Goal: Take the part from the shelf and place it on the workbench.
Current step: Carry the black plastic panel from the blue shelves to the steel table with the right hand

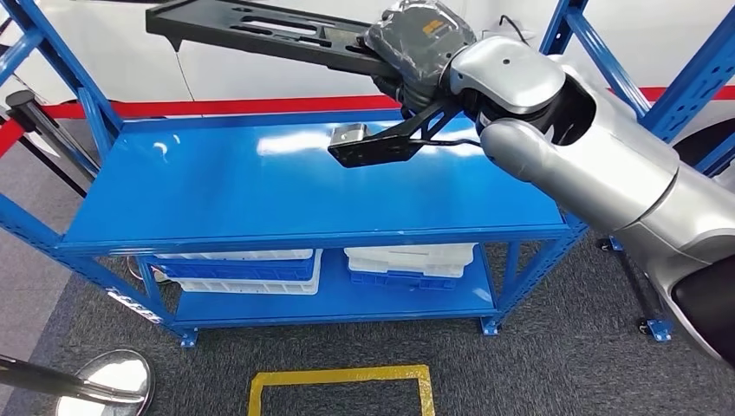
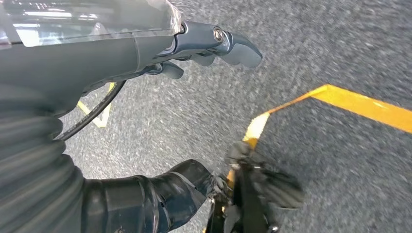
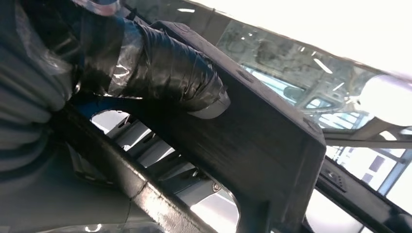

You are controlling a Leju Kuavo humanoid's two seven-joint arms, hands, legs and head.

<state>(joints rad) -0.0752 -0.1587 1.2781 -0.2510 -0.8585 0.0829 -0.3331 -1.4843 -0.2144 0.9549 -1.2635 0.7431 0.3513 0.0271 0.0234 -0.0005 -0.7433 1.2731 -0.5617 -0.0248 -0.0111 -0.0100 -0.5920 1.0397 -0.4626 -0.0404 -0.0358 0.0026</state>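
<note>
The right hand was clamped on one end of the long black part, lifted above the blue shelf; the left hand hung free, fingers curled, holding nothing. The part looked stiff, flat and slotted; held at its end it would probably pull down, so a hold nearer the middle seemed safer.

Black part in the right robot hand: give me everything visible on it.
The black part is a long, flat, matte panel, plastic by its look, with slots cut along it and raised rims. The right robot hand grips one end; the rest juts out, roughly level, above the blue shelf without touching it. The right wrist view shows a wrapped finger pressed on its face.
</note>
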